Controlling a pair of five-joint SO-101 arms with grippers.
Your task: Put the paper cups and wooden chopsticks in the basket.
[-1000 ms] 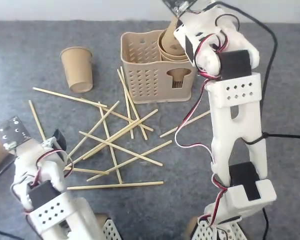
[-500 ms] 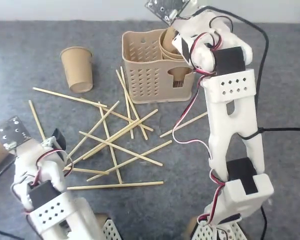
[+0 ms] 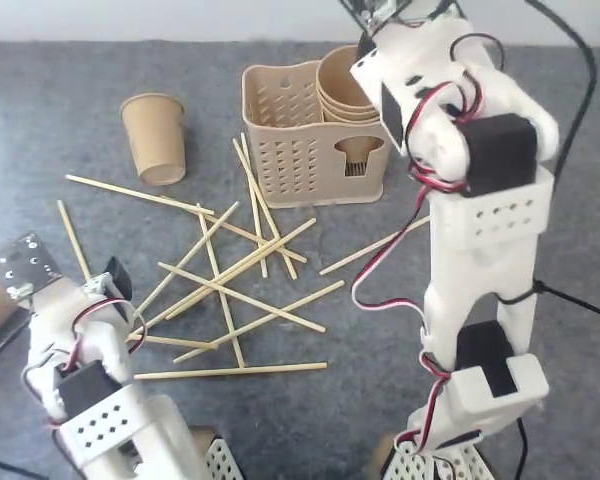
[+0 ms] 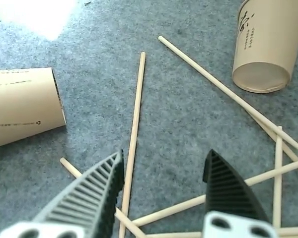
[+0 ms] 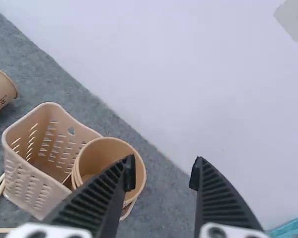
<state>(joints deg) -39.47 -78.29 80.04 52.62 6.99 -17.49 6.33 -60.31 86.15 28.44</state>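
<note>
Cups (image 3: 345, 85) sit stacked in the basket (image 3: 290, 150); right fingers (image 5: 97, 203) spread, empty, above them; left fingers (image 4: 92, 196) spread over a chopstick (image 4: 134, 129); next, probably, pinching it.

Prob. small robotics lab bench, grey felt tabletop (image 3: 60, 110), bare white wall (image 5: 154, 54), white 3D-printed arm (image 3: 485, 250) w/ exposed wiring

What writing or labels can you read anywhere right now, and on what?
On the farther paper cup: dark vertical print, too small to read.
On the nearer paper cup, lying on its side: faint print lines, too small to read.
On the basket: no text.
</note>
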